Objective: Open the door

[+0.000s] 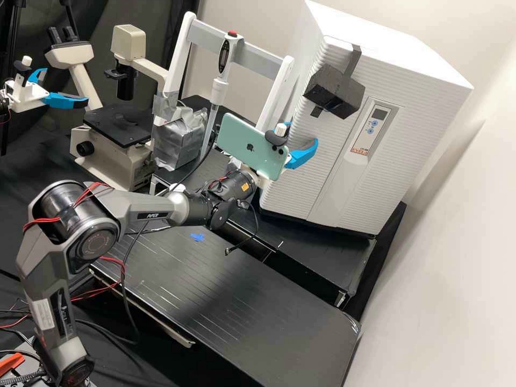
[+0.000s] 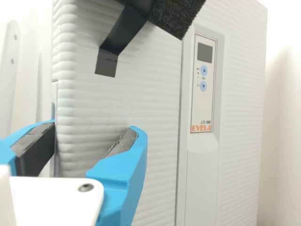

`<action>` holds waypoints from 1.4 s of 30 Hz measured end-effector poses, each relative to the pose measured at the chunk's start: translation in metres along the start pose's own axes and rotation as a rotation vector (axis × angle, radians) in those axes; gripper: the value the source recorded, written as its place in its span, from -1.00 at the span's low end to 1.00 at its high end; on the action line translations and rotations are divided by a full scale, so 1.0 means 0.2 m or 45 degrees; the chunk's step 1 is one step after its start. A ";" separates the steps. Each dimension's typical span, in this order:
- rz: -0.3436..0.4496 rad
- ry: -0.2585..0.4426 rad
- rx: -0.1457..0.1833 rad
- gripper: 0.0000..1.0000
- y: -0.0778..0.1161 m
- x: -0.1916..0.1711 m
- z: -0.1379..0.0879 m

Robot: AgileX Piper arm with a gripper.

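The gripper (image 1: 302,134) stands open in the high view, its blue fingers close to the left side of the white ribbed cabinet (image 1: 414,75). The cabinet's front door (image 1: 328,134) looks flush with the body. In the wrist view the open gripper (image 2: 94,127) has one finger at the door's side edge, by a narrow seam, and the other in front of the ribbed door (image 2: 141,99). Whether either finger touches the door, I cannot tell. A black foam block (image 1: 334,91) is taped high on the door; its dark underside (image 2: 176,14) also shows in the wrist view.
A pale green phone (image 1: 242,141) is mounted by the gripper. Left of the cabinet stand a white frame (image 1: 274,94), a silver-taped box (image 1: 180,137) and a microscope (image 1: 121,121). A second gripper is at the far left. The black bench (image 1: 231,301) lies in front.
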 end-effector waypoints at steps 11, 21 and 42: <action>0.092 0.018 0.028 -1.00 0.07 -0.19 0.10; 0.211 -0.046 0.057 -1.00 0.11 -0.40 0.23; 0.309 -0.004 0.103 1.00 0.17 -0.75 0.24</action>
